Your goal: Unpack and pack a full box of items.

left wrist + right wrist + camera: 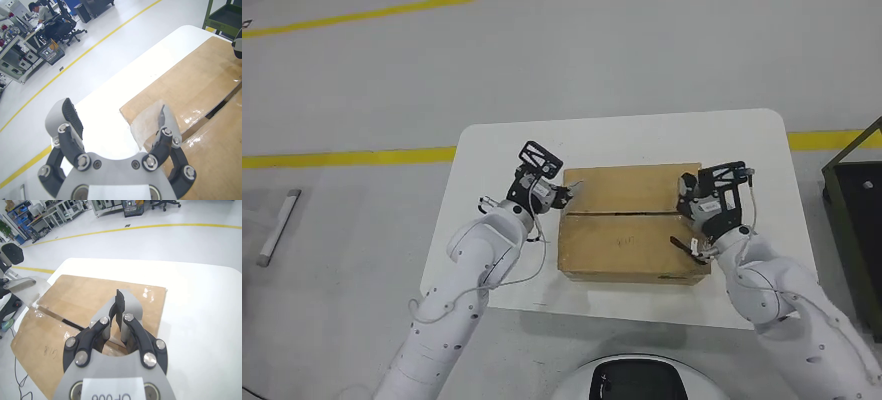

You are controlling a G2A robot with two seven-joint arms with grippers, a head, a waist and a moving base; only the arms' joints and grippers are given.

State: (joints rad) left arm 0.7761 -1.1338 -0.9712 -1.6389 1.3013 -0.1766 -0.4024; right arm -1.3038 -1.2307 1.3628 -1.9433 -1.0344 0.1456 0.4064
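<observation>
Had the left arm [477, 265] bent at the elbow, forearm angled inward and away from the body. Held the left gripper [115, 106] spread wide, one ribbed pad [72, 115] turned inward and the other finger [168, 117] well apart from it. Had the right arm [777, 295] bent much the same on the opposite side, wrist about level. Held the right gripper [118, 300] closed up, pads [120, 306] face to face and perhaps touching at the tips, with a sliver of gap lower down. Stood both grippers at about the same depth, well apart.
</observation>
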